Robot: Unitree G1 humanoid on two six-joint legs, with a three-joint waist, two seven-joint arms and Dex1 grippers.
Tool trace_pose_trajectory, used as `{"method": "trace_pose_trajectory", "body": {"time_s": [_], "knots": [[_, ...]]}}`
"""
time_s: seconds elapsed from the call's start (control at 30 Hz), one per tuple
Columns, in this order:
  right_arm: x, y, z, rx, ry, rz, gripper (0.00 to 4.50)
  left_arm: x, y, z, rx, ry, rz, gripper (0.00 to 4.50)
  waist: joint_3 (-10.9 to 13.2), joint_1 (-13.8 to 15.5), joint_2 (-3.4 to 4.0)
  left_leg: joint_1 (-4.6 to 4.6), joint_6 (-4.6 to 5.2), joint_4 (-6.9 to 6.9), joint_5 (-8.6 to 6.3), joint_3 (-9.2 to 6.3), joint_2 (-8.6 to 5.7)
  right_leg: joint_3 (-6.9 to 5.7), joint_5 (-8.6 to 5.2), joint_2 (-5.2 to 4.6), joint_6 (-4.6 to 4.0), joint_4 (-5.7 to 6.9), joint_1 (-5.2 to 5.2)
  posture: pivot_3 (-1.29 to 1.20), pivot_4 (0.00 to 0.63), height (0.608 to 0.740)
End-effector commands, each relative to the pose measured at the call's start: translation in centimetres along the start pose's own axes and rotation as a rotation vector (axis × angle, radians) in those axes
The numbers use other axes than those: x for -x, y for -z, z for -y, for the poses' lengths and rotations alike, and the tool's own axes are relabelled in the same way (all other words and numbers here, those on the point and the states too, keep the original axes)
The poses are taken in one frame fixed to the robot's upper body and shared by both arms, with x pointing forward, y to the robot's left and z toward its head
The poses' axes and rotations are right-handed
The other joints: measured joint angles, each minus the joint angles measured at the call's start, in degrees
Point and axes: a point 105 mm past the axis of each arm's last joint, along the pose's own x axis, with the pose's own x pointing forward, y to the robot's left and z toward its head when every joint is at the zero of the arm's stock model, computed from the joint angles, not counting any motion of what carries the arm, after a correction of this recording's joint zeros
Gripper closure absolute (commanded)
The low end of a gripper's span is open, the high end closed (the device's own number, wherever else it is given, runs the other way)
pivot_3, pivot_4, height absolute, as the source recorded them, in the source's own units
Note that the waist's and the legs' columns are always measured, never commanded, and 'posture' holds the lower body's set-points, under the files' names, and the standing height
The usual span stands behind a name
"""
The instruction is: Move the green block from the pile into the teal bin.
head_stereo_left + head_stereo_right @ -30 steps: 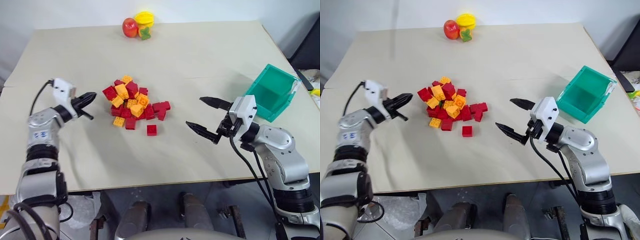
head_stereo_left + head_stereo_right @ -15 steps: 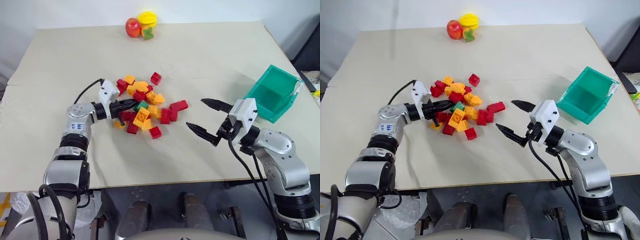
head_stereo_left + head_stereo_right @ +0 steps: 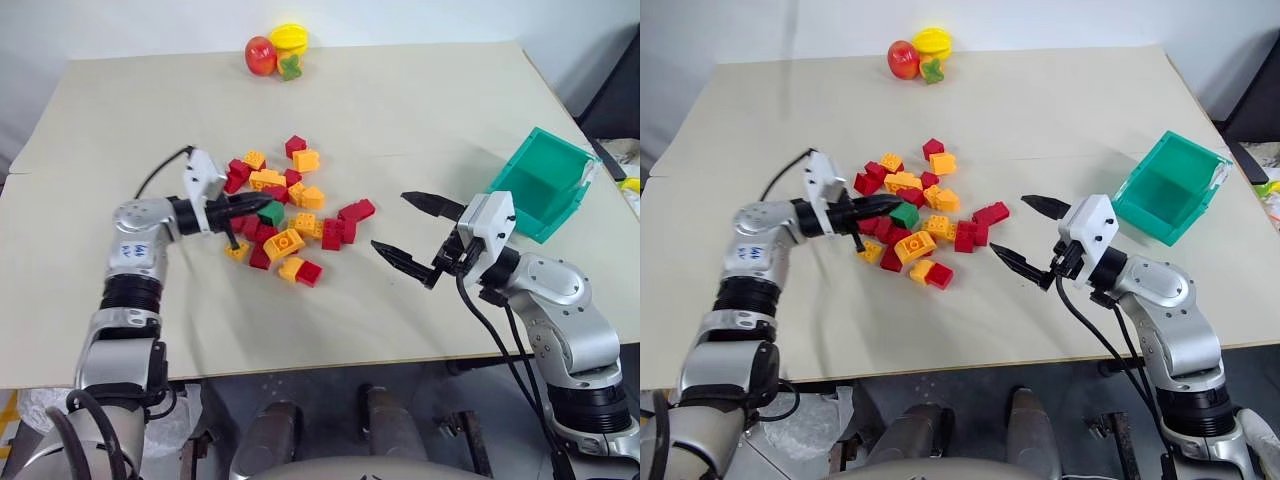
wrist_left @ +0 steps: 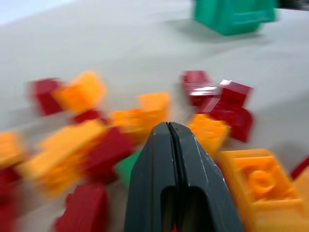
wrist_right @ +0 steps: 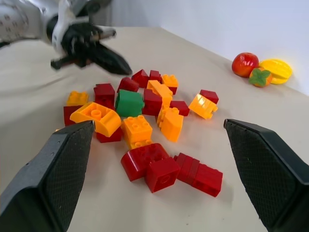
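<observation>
L gripper [image 3: 262, 203] is pinched fully closed w/ nothing between the fingers, tips held level above the bricks at the 9 o'clock edge of the pile [image 3: 285, 215]. Green block [image 3: 270, 213] sits exposed in the pile, just at the 3 o'clock side of those closed tips, close but lower and not touching; L wrist view shows it peeking out green beside the closed fingers [image 4: 126, 166]. Pile is loose and spread: red + orange-yellow bricks scattered, a few strays toward 12 o'clock, a red/orange pair toward 6. R gripper [image 3: 415, 232] is spread wide, holding nothing, hovering above the table [image 3: 400, 110] at about 3 o'clock from the pile, well apart from it, fingers aimed back toward the bricks. R wrist view has both wide fingers [image 5: 53, 179] framing the pile, green block near centre w/ red bricks on each side and a curved orange piece in front of it. Teal bin [image 3: 548, 184] stands near the table's 3 o'clock edge, turned at an angle, open top facing up, beyond the R gripper and well apart from the pile. Toy fruit [image 3: 275, 50] (red, yellow, small green leaf piece) sits at the far 12 o'clock edge.
</observation>
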Motion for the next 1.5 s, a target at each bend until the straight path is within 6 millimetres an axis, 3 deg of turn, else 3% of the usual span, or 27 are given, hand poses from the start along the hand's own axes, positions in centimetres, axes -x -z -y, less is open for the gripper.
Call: {"method": "trace_pose_trajectory", "body": {"time_s": [0.03,0.3,0.43,0.47,0.53,0.63,0.77,0.93,1.07,1.3,1.4,1.5], "knots": [[-0.1,-0.5,0.1,0.012,-0.02,0.025,0.0,2.9,0.4,-1.1,0.017,-0.108,-0.071,3.89,0.0,-0.3,0.01,0.0,0.0,-0.02,0.0,-0.01,0.0,0.0,0.0,0.0,0.0,-0.01,0.0,0.0,0.15,0.74],[-0.7,-0.5,0.3,0.011,-0.05,0.033,0.0,7.5,-0.2,-0.5,-0.065,-0.156,-0.146,1.37,0.1,-0.2,0.13,0.0,-0.01,0.0,-0.01,-0.03,0.0,0.01,-0.01,-0.02,-0.02,0.0,0.0,0.0,0.15,0.74],[-0.9,-0.4,0.3,0.011,-0.062,0.034,0.0,8.6,-0.4,-0.1,-0.082,-0.143,-0.165,0.09,0.1,-0.2,0.18,0.0,-0.02,-0.01,-0.02,-0.05,0.01,-0.01,-0.01,-0.02,-0.03,-0.01,0.01,0.0,0.15,0.74],[-0.9,-0.4,0.3,0.012,-0.064,0.034,0.0,8.7,-0.4,0.0,-0.084,-0.133,-0.168,0.02,0.1,-0.3,0.19,0.0,-0.02,-0.01,-0.02,-0.04,0.01,0.0,-0.01,-0.02,-0.03,-0.02,0.0,0.0,0.15,0.74],[-1.0,-0.4,0.3,0.012,-0.066,0.035,0.0,8.4,-1.0,0.3,-0.084,-0.119,-0.157,0.02,0.1,-0.3,0.2,0.0,-0.02,-0.03,-0.02,-0.04,0.01,0.0,-0.01,-0.02,-0.03,-0.03,0.0,0.0,0.15,0.74],[-1.2,-0.4,0.5,0.014,-0.071,0.037,0.0,6.3,-2.4,0.6,-0.115,-0.088,-0.105,0.02,0.1,-0.1,0.19,-0.01,-0.02,-0.02,-0.02,-0.04,0.01,-0.01,-0.01,-0.03,-0.03,-0.02,0.01,0.0,0.15,0.74],[-1.5,-0.4,0.4,0.015,-0.07,0.048,0.0,0.9,-3.5,1.1,-0.079,-0.042,-0.081,0.02,0.1,1.1,0.19,-0.01,-0.02,0.06,-0.02,-0.05,-0.03,-0.03,-0.01,-0.03,-0.03,0.0,0.03,0.0,0.15,0.74],[-1.6,-0.4,0.0,0.013,-0.057,0.055,0.0,-2.3,-2.6,0.9,-0.029,-0.083,-0.237,0.02,0.1,0.3,0.19,-0.01,0.0,0.01,-0.04,0.04,-0.03,0.05,0.0,0.02,-0.01,0.0,-0.03,0.0,0.15,0.74],[-1.5,-0.2,-0.3,0.01,-0.04,0.058,0.0,-3.8,-1.4,1.1,-0.033,-0.041,-0.443,0.02,0.2,-0.3,0.17,-0.02,-0.01,-0.03,-0.04,0.05,-0.01,0.05,0.0,0.05,-0.02,0.0,-0.06,0.0,0.15,0.74],[-1.2,0.0,-0.6,0.004,0.009,0.067,0.0,-5.3,-0.7,0.5,0.012,-0.045,-0.608,0.02,0.2,-0.3,0.17,-0.01,-0.01,0.02,-0.04,0.08,-0.02,0.08,0.0,0.05,-0.02,0.05,-0.05,0.0,0.15,0.74],[-1.1,0.1,-0.7,0.005,0.026,0.066,0.0,-5.6,-0.1,0.6,0.001,-0.027,-0.663,0.64,0.2,-0.2,0.17,-0.02,0.0,0.02,-0.04,0.08,-0.05,0.09,0.0,0.04,-0.01,0.05,-0.05,0.0,0.15,0.74],[-1.0,0.1,-0.7,0.005,0.038,0.067,0.0,-5.9,-0.1,0.4,0.03,-0.042,-0.655,1.54,0.2,-0.2,0.17,-0.01,0.0,0.02,-0.04,0.08,-0.04,0.09,0.0,0.05,-0.01,0.04,-0.05,0.0,0.15,0.74]]}}
